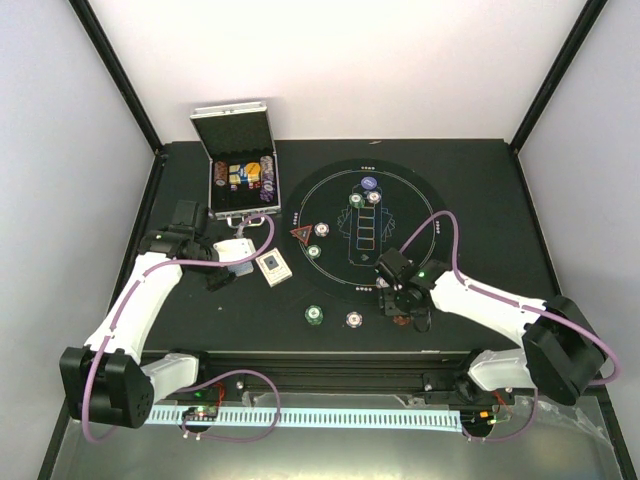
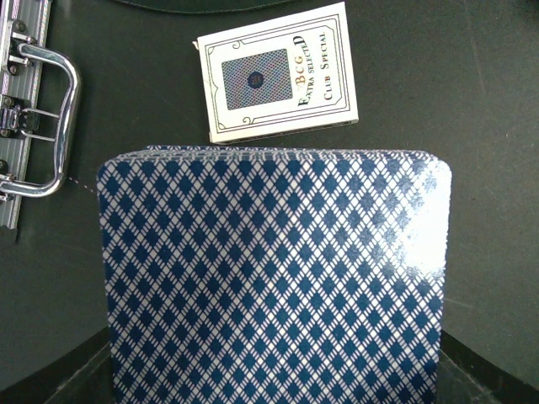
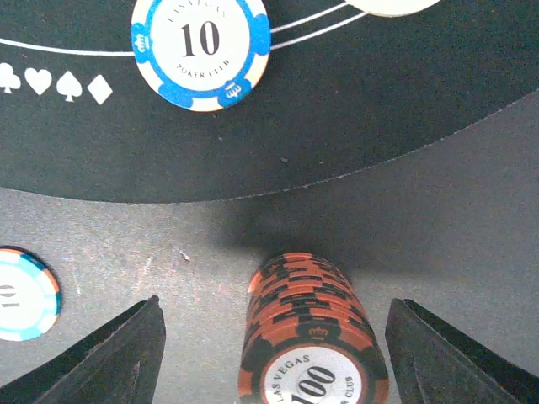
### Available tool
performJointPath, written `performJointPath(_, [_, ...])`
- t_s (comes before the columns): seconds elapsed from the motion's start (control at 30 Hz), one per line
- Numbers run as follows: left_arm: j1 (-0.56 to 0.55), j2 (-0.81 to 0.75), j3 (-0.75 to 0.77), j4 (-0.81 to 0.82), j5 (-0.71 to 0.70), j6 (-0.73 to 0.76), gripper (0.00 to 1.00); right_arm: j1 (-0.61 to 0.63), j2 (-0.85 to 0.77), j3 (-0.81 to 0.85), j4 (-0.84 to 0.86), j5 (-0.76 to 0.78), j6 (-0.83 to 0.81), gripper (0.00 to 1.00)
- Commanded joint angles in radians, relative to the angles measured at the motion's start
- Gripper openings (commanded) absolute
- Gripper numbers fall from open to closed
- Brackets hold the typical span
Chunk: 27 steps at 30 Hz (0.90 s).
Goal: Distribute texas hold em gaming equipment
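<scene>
We see a black table (image 1: 480, 200) boxed by white walls (image 1: 350, 60), with a round mat (image 1: 325, 195) at centre and an open silver case (image 1: 238, 165) at upper left. Our left claw (image 1: 228, 262), wide open, grips a deck (image 2: 269, 278) left of the mat, near a card box (image 2: 278, 76). Our right claw (image 3: 274, 320) gapes wide around a red chip stack (image 3: 305, 332) just below the mat's lower right edge, its fingers clear of the stack. Both arms reach inward, elbows bent.
</scene>
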Motion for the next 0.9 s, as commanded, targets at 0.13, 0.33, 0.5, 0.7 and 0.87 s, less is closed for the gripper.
performJointPath(0.13, [0.002, -0.026, 0.014, 0.009, 0.012, 0.008, 0.02, 0.006, -0.01, -0.025, 0.004, 0.048, 0.025, 0.67])
performJointPath(0.33, [0.001, -0.027, 0.012, 0.009, 0.011, 0.009, 0.02, 0.006, -0.014, -0.034, 0.003, 0.057, 0.022, 0.56])
performJointPath(0.5, [0.002, -0.028, 0.012, 0.008, 0.011, 0.01, 0.02, 0.006, -0.015, -0.03, -0.008, 0.068, 0.018, 0.48])
performJointPath(0.7, [0.002, -0.027, 0.012, 0.01, 0.01, 0.011, 0.01, 0.006, -0.024, -0.001, -0.044, 0.092, 0.013, 0.36])
performJointPath(0.87, [0.002, -0.025, 0.012, 0.01, 0.011, 0.011, 0.02, 0.006, -0.043, 0.037, -0.079, 0.102, 0.008, 0.28])
